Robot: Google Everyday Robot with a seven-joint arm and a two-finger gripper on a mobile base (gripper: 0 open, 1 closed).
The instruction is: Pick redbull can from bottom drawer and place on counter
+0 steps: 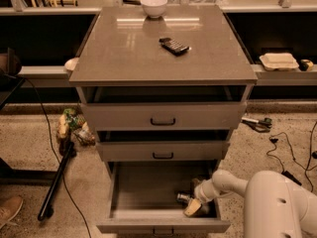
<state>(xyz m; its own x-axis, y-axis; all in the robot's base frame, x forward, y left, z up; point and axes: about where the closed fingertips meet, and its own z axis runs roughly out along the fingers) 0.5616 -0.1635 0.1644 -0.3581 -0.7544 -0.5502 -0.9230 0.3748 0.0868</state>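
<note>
The bottom drawer (pixel 148 187) is pulled wide open at the foot of the grey cabinet. The redbull can (pixel 184 198) lies on its side on the drawer floor near the front right corner, with its shiny end facing left. My gripper (pixel 192 205) reaches down into the drawer from the right, right against the can and partly covering its right half. The counter (pixel 133 48) is the glossy grey-brown top of the cabinet.
A white bowl (pixel 154 6) stands at the counter's back edge and a black keypad handset (pixel 174 46) lies near its middle. The two upper drawers (pixel 163 117) are slightly open. My white arm (pixel 277 207) fills the lower right. Bags (pixel 72 125) and a black pole (pixel 55 182) lie on the floor at left.
</note>
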